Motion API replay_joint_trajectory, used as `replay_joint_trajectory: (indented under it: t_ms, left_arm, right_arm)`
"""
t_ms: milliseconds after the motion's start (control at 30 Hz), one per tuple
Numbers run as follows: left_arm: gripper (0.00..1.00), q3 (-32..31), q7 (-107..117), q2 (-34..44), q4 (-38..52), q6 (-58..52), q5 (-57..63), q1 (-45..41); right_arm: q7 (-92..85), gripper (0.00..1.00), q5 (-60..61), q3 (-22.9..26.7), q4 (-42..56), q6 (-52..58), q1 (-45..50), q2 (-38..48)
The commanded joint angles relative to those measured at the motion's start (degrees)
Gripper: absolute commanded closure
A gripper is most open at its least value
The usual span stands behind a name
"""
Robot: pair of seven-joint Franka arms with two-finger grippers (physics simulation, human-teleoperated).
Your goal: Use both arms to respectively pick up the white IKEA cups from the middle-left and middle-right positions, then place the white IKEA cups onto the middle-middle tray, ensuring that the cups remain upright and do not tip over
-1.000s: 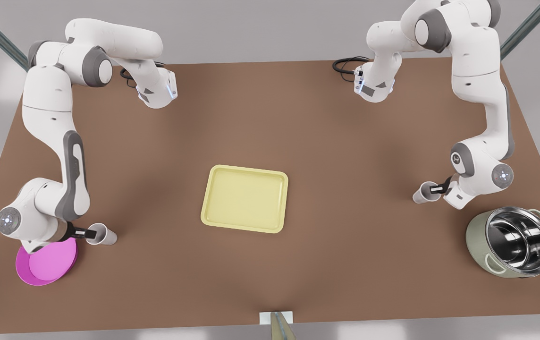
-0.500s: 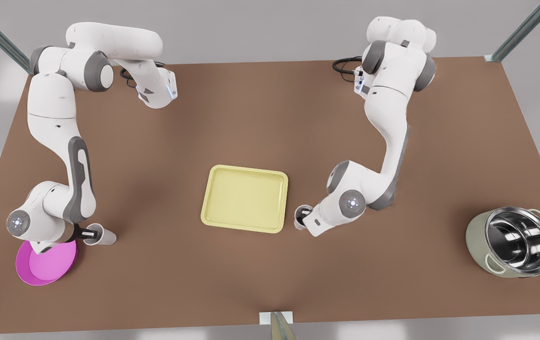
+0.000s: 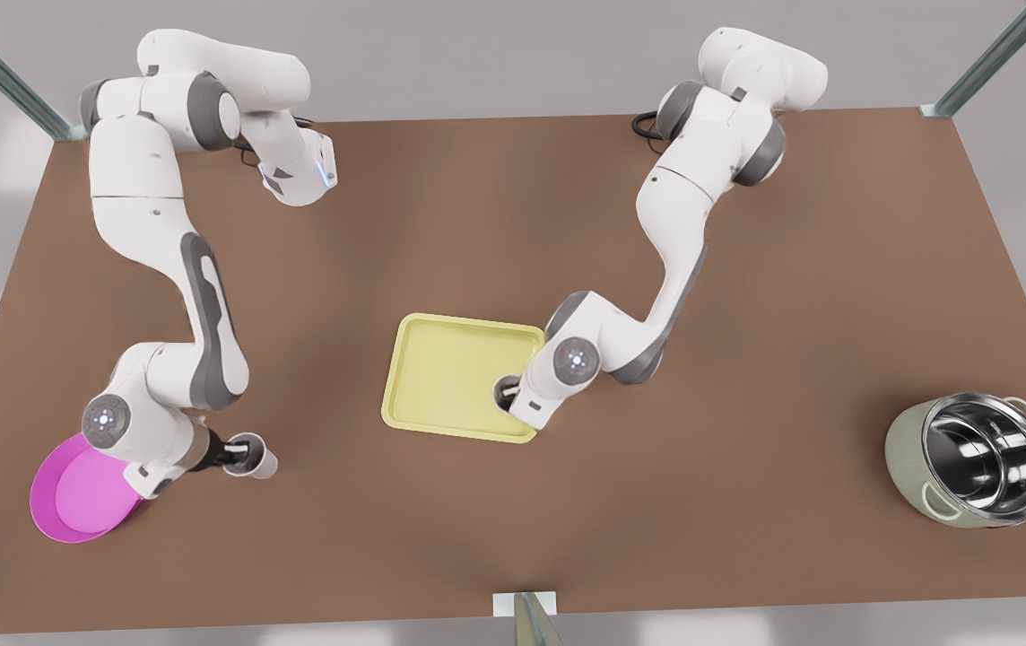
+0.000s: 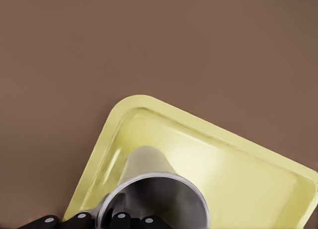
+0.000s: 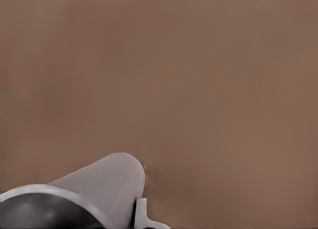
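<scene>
The pale yellow tray [image 3: 450,377] lies in the middle of the brown table. My left gripper [image 3: 513,397], on the arm at the front view's right, is shut on a white IKEA cup [image 3: 507,393] held upright over the tray's near right corner. In the left wrist view that cup [image 4: 149,174] stands over the tray [image 4: 238,174]; I cannot tell if it touches. My right gripper [image 3: 239,456], at the front view's left, is shut on the other white cup [image 3: 255,456], upright above bare table. The right wrist view has this cup [image 5: 99,182] over brown tabletop.
A round magenta plate [image 3: 73,502] lies at the near left corner, just behind the right arm's wrist. A large steel-lined pot [image 3: 970,471] stands at the near right. Open brown table lies between the left-hand cup and the tray.
My left gripper carried its cup from the table beside the tray to over the tray's corner. My right gripper moved its cup away from the magenta plate, toward the tray.
</scene>
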State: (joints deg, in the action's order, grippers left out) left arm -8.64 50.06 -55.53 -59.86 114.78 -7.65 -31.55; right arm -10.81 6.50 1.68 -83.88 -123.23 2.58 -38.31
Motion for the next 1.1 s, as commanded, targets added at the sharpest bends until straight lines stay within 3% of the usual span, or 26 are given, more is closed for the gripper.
replay_joint_trajectory:
  t_ms: [0, 67, 133, 200, 267, 400, 533, 633, 733, 833, 867, 900, 1000, 1033, 1067]
  left_arm:
    - [0.79, -0.1, 26.9, -0.5, 0.0, 2.7, -0.2, -0.4]
    - [0.78, -0.1, 26.9, -0.6, 0.0, 2.8, -0.2, -0.8]
    - [0.68, -0.1, 26.9, -0.8, 0.0, 3.0, -0.1, -0.8]
    - [0.49, -0.1, 26.9, -0.9, -0.3, 3.3, 0.0, -0.9]
    - [0.36, -0.1, 27.0, -1.0, -0.3, 3.3, 0.0, -0.9]
    - [0.02, -0.1, 27.2, -0.1, -0.2, 0.5, -0.1, -0.7]
    - [0.00, -0.1, 28.3, 3.1, 0.1, -6.3, -0.1, -0.5]
    - [0.00, 0.3, 27.7, 14.8, 2.0, -29.3, 0.0, 5.5]
    - [0.00, 0.4, -4.4, 21.1, 2.6, -41.5, 6.1, 13.9]
    - [0.00, 0.9, -28.2, 25.1, 1.9, -46.1, 15.0, 17.4]
    - [0.00, 3.8, -51.6, 37.5, -14.3, -39.1, 17.0, 18.5]
    - [0.00, 5.3, -56.9, 44.5, -23.4, -32.0, 16.4, 18.4]
    - [0.00, 5.6, -53.5, 45.9, -23.5, -35.9, 13.4, 19.9]
    - [0.00, 5.5, -53.5, 52.6, -34.1, -29.0, 13.4, 20.0]
    - [0.00, 5.5, -53.5, 55.3, -37.4, -28.0, 13.4, 20.3]
  right_arm:
    - [-0.4, 0.77, -0.2, -0.2, 0.0, 0.3, 3.6, 1.0]
    - [-0.4, 0.77, -0.2, -0.2, -0.1, 0.2, 7.6, 1.9]
    - [-0.5, 0.77, 0.0, -1.8, -3.3, 0.2, 8.8, 3.5]
    - [-0.4, 0.77, 0.0, -1.8, -5.4, -2.1, 9.8, 4.1]
    - [-0.4, 0.77, 1.1, -3.8, -9.8, -11.1, 10.9, 4.5]
    - [0.4, 0.77, 3.3, -5.2, -10.3, -16.0, 14.1, 3.7]
    - [0.4, 0.77, 9.1, -5.2, -10.3, -17.5, 18.8, 3.0]
    - [0.4, 0.77, 9.5, -5.2, -10.3, -18.7, 19.7, 1.5]
    - [0.0, 0.77, 9.5, -5.7, -12.3, -18.6, 20.1, 1.8]
    - [-0.1, 0.77, 9.5, -6.9, -15.3, -18.5, 20.1, 3.9]
    - [-0.3, 0.77, 9.5, -6.9, -15.8, -18.2, 20.1, 4.6]
    - [-0.2, 0.77, 9.5, -7.7, -16.4, -18.1, 20.0, 5.5]
    - [-0.4, 0.77, 9.6, -7.8, -18.2, -16.2, 19.7, 7.4]
    - [-0.7, 0.77, 9.6, -7.8, -18.2, -13.9, 19.6, 7.5]
    - [-0.8, 0.77, 9.5, -7.8, -18.2, -12.4, 19.5, 7.5]
